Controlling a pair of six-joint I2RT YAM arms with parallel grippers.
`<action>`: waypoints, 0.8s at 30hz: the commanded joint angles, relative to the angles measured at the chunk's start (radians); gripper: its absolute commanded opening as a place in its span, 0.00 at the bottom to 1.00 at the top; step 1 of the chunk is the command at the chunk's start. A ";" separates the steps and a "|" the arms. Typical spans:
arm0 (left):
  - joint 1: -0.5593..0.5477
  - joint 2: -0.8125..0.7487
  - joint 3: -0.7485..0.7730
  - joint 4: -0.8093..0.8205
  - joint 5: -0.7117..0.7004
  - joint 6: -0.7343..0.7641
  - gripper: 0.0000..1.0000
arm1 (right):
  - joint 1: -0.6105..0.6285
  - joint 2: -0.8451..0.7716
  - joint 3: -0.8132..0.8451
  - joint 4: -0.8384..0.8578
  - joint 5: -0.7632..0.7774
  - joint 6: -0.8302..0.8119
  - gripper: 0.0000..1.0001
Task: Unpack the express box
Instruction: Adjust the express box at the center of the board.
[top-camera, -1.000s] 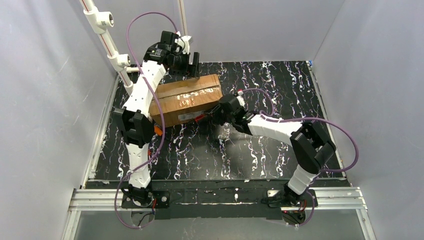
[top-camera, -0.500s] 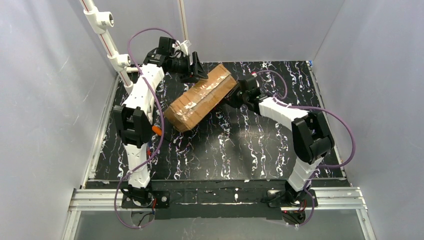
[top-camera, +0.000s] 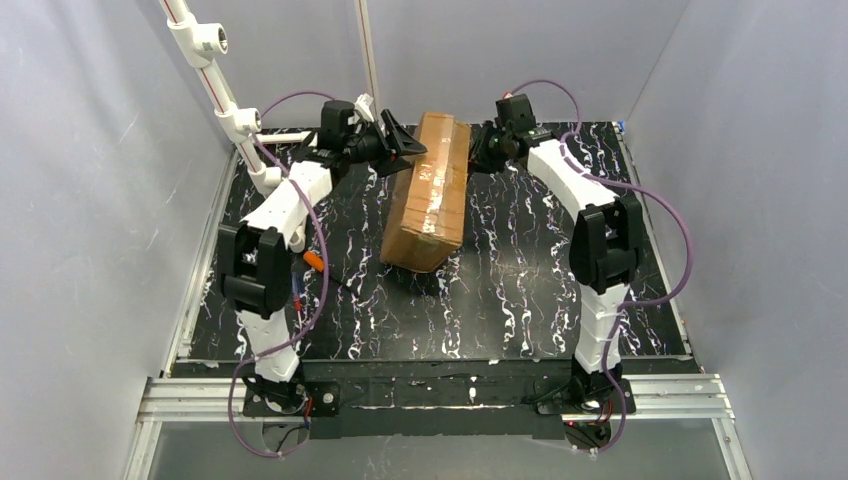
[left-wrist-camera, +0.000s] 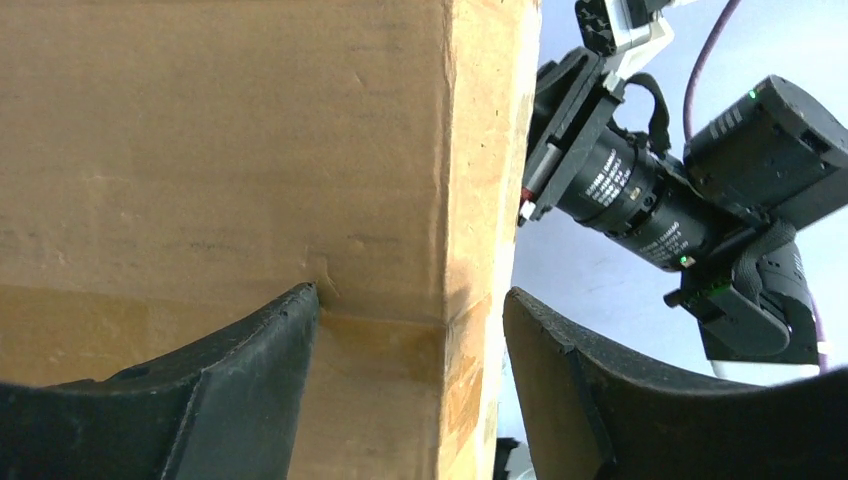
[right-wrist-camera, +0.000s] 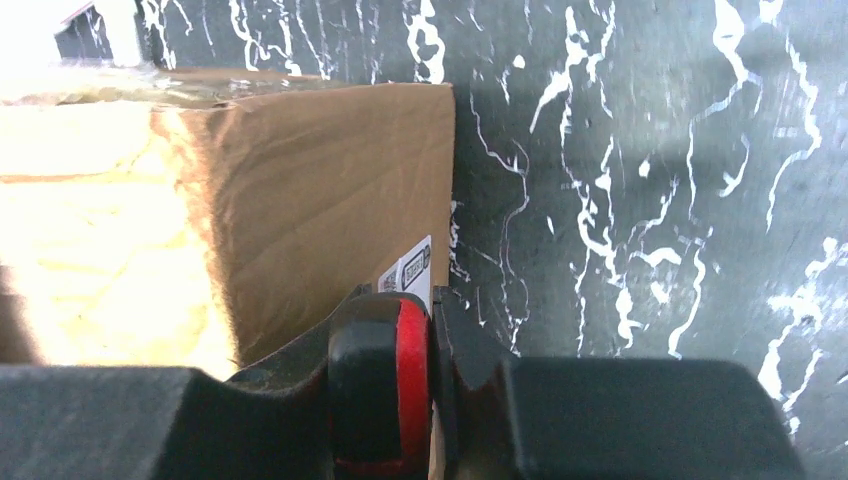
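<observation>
- The express box (top-camera: 428, 195) is seen on the black marbled table (top-camera: 520, 290), between the two grippers, with its far end flanked by both.
- The left gripper (top-camera: 398, 140) is spread wide across a corner edge of the box. One finger (left-wrist-camera: 270, 350) is pressed to the box face, while the other is held apart from the edge.
- The right gripper (top-camera: 482, 152) is closed narrow on a small red-and-black piece (right-wrist-camera: 395, 390), held just beside the box's side face.
- A white label (right-wrist-camera: 408, 272) is noted on that face, just ahead of the right fingertips.
- Whether the box's far end is lifted cannot be told.
</observation>
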 joint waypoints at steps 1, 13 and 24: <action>-0.132 -0.110 -0.119 0.186 0.078 -0.198 0.66 | 0.052 0.049 0.274 0.040 -0.215 -0.067 0.01; -0.153 -0.230 -0.228 0.059 -0.006 -0.069 0.69 | 0.090 0.187 0.534 -0.061 -0.328 -0.155 0.01; -0.139 -0.469 -0.303 -0.255 -0.035 0.239 0.76 | 0.158 0.128 0.525 -0.161 -0.240 -0.225 0.01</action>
